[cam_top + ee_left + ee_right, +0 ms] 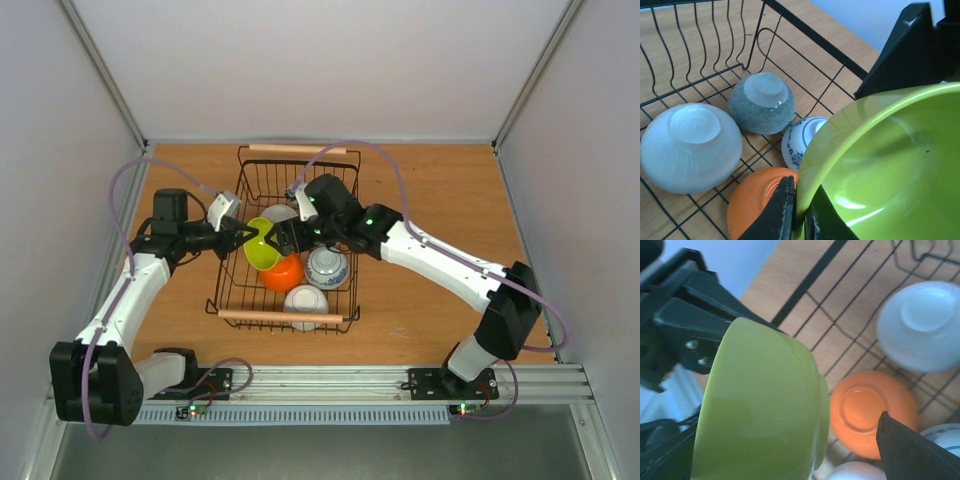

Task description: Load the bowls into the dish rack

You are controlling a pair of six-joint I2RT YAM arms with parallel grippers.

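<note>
A lime green bowl (261,245) hangs tilted on its side over the left part of the dish rack (240,180). My left gripper (243,237) is shut on its rim; in the left wrist view the gripper (804,184) pinches the rim of that green bowl (880,165). My right gripper (285,238) is open, its fingers standing either side of the green bowl (760,405) without pressing it. An orange bowl (284,273), a blue-patterned white bowl (327,267), a white bowl (306,299) and a grey bowl (280,213) lie upside down in the rack.
The rack's wooden handles (280,316) run along its near and far ends. The rack's wire wall (810,37) rises right behind the bowls. Bare wooden table (440,200) lies right of the rack. Both arms meet over the rack's left half.
</note>
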